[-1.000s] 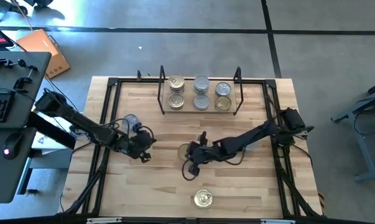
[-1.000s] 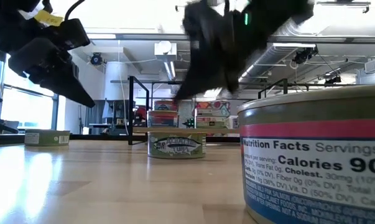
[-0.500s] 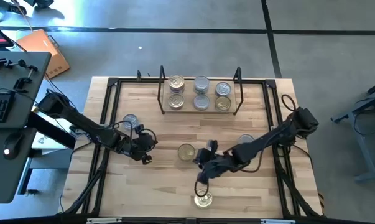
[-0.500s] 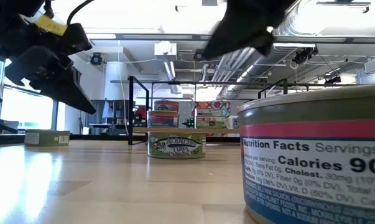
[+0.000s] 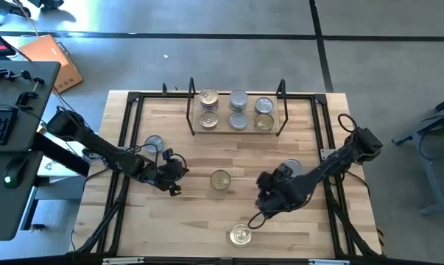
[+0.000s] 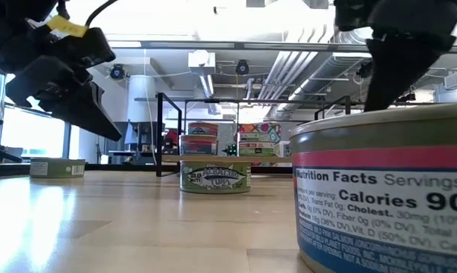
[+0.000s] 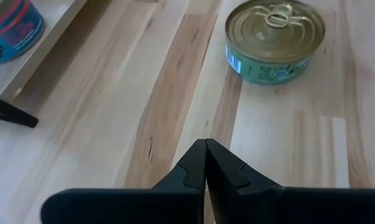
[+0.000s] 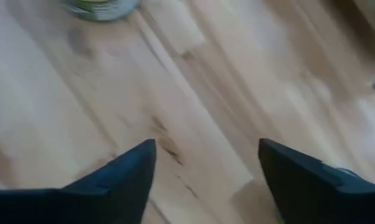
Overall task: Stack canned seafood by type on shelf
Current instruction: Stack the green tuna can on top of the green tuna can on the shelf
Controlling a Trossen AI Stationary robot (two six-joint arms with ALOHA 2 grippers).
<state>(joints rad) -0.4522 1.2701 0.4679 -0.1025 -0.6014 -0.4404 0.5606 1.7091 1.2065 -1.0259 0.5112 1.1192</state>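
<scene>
Over the worktop's [image 5: 207, 221] middle, the right tool [image 5: 266, 206], fingers spread and empty, has swung to the right, away from the middle can [image 5: 220, 179].

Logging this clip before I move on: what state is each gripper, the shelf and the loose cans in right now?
Left gripper: shut, empty, over bare wood.
Right gripper: open, empty, above the table.
Shelf: upright, six cans in two rows.
Gold-lid can mid-table: upright, loose.
Can at the table's near edge: upright, loose.
Silver-lid can by the left arm: upright, loose.
Can by the right arm: partly hidden.
</scene>
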